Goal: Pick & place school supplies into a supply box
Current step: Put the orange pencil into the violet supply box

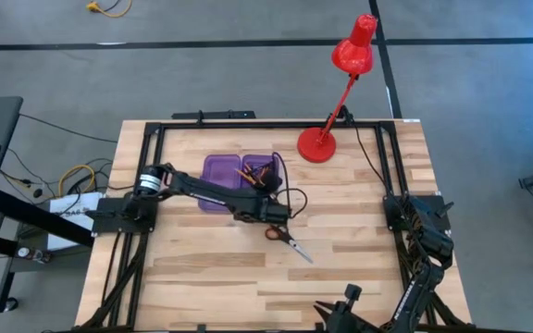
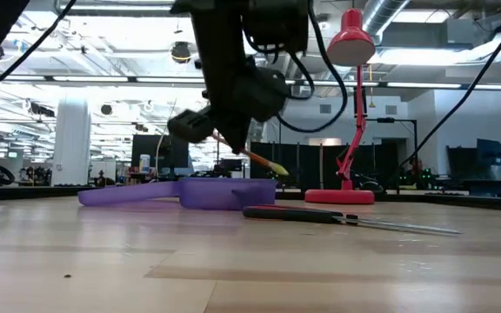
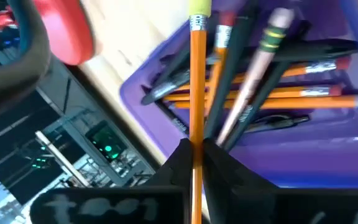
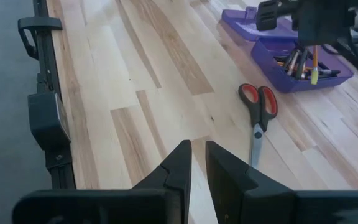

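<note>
Holding: the left gripper (image 3: pixel 194 152) is closed tight on one orange pencil (image 3: pixel 197 93), right over the full half of the purple box (image 1: pixel 239 172).
Pencil: it hangs above the box with its eraser end pointing down at the pile. It is not in yet.
Box: it lies open on the table (image 1: pixel 202 268), near the red lamp (image 1: pixel 340 83). Its two halves sit side by side.
In the box: orange pencils and dark pens (image 3: pixel 278 53) lie crossed in one half. The other half looks bare.
Done: most of the pencils and pens look put away.
Left to do: drop this pencil in, then fetch the scissors (image 1: pixel 288 242).
Scissors: they lie flat on the table, just in front of the box, with the red handles toward it. Nothing touches them.
Right gripper (image 4: pixel 197 163): it waits at the near right edge of the table, well apart from the box. Its fingers have a thin gap and hold nothing.
How far: I think the job is nearly done, with two things to go.
</note>
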### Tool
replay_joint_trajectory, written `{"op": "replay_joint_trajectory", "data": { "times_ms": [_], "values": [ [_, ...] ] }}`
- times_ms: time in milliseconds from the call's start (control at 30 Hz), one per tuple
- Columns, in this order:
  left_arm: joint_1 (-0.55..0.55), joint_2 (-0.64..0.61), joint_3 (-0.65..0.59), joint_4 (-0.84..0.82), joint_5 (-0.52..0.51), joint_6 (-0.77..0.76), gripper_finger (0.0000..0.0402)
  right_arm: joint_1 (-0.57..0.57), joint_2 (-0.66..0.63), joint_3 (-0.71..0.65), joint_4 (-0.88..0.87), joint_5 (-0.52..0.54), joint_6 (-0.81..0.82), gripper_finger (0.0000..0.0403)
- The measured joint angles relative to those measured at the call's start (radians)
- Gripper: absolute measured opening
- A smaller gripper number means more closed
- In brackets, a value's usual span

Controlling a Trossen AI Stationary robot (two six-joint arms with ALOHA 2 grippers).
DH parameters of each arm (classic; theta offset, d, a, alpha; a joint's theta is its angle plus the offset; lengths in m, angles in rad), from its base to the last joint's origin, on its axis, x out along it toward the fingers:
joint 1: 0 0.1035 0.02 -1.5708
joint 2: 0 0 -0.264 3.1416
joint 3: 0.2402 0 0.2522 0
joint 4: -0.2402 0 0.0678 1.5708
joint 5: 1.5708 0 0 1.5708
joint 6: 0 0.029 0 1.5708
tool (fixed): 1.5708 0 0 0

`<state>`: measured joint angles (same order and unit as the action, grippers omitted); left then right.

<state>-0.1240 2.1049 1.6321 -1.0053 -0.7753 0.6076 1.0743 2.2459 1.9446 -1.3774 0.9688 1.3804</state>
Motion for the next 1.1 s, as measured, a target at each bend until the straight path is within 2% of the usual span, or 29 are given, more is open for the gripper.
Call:
{"op": "replay_joint_trajectory", "data": {
  "times_ms": [233, 333, 533, 633, 833, 1100],
  "values": [
    [0.001, -0.077, 0.0, -0.027, -0.002, 0.073, 0.0, -0.003, 0.0, 0.0, -0.01, 0.0, 0.0, 0.0042],
    [0.003, -0.098, 0.001, -0.066, 0.051, 0.146, 0.0, -0.002, 0.0, 0.0, -0.006, 0.0, 0.0, 0.0042],
    [0.047, -0.104, 0.001, -0.041, 0.149, 0.265, 0.0, -0.003, 0.0, 0.0, -0.006, 0.001, 0.006, 0.0042],
    [0.074, -0.104, 0.001, -0.029, 0.154, 0.286, 0.0, -0.002, 0.0, 0.0, -0.006, 0.001, 0.007, 0.0042],
    [0.129, -0.098, 0.001, -0.034, 0.262, 0.291, 0.0, -0.001, 0.0, 0.0, -0.007, 0.001, 0.002, 0.0042],
    [0.166, -0.09, 0.0, 0.007, 0.293, 0.327, 0.0, -0.001, 0.0, 0.0, -0.009, 0.001, 0.0, 0.0042]
  ]
}}
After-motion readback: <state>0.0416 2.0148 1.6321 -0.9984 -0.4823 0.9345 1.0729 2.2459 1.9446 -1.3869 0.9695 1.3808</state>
